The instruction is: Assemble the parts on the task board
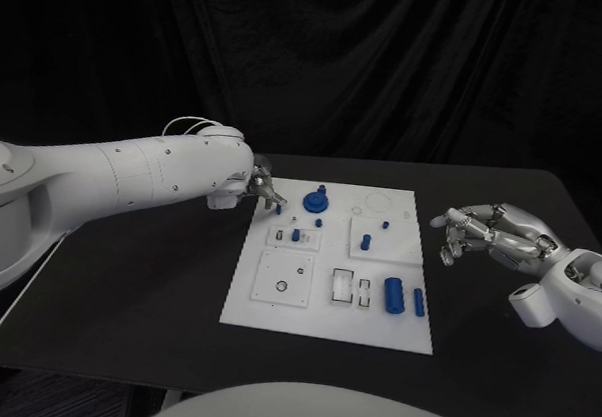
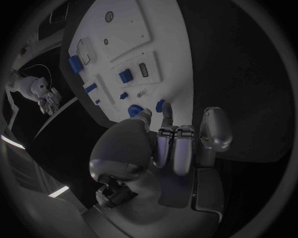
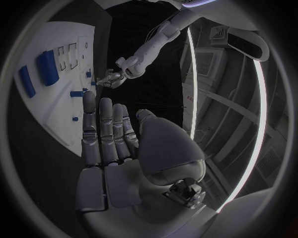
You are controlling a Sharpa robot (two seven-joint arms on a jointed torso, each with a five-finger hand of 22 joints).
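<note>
The white board (image 1: 280,307) lay mid-table, blue parts (image 1: 393,295) on it. The left hand (image 1: 260,189) hovered at its far corner, fingers nearly shut, empty; a careless reach might topple the round knob (image 1: 315,203). The right hand (image 1: 490,236) waited beside, fingers spread.

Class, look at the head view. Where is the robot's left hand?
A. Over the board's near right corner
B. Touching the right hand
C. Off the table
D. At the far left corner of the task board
D: the left hand sits at the far left corner of the task board, away from the right hand.
</note>
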